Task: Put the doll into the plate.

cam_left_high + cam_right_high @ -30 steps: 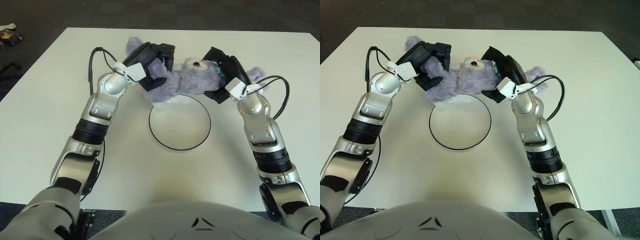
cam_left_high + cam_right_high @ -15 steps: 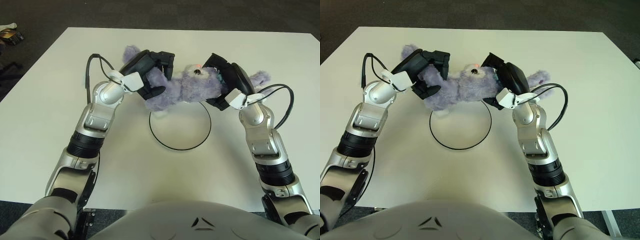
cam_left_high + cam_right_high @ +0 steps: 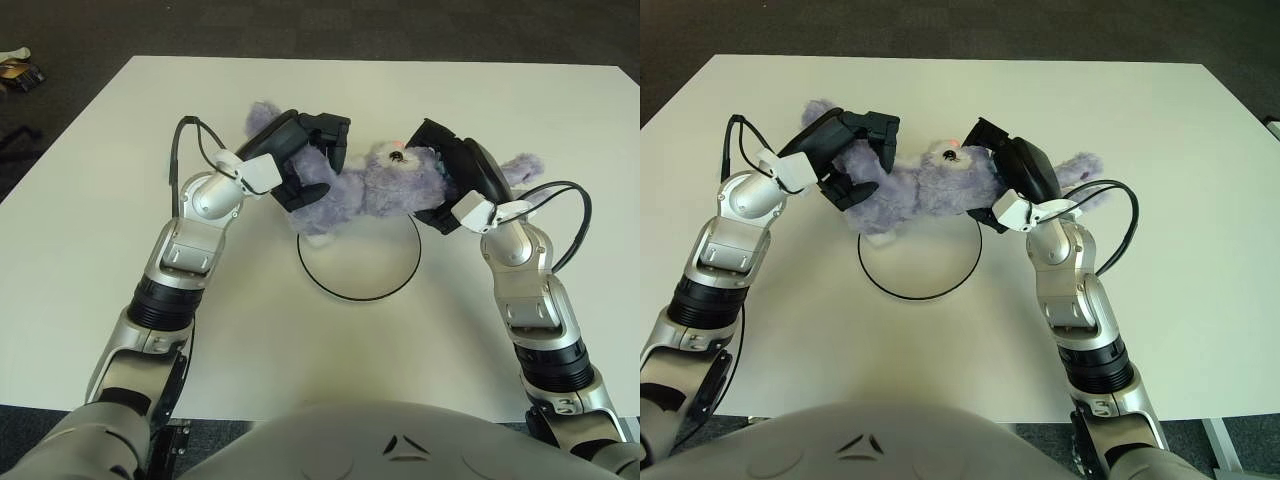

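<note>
A purple plush doll (image 3: 370, 185) is held up between both hands, over the far rim of the plate. The plate (image 3: 360, 260) is white with a thin black rim and lies on the table's middle. My left hand (image 3: 305, 150) is shut on the doll's left end. My right hand (image 3: 450, 180) is shut on its right end, near the head. One purple limb (image 3: 522, 168) sticks out past the right hand. The same scene shows in the right eye view, with the doll (image 3: 930, 185) above the plate (image 3: 920, 268).
The white table (image 3: 90, 230) stretches around the plate, with dark floor beyond its edges. A small object (image 3: 18, 68) lies on the floor at the far left. Black cables loop off both wrists.
Both hands have brought the doll a little nearer, over the plate's far rim. The plate has not moved.
</note>
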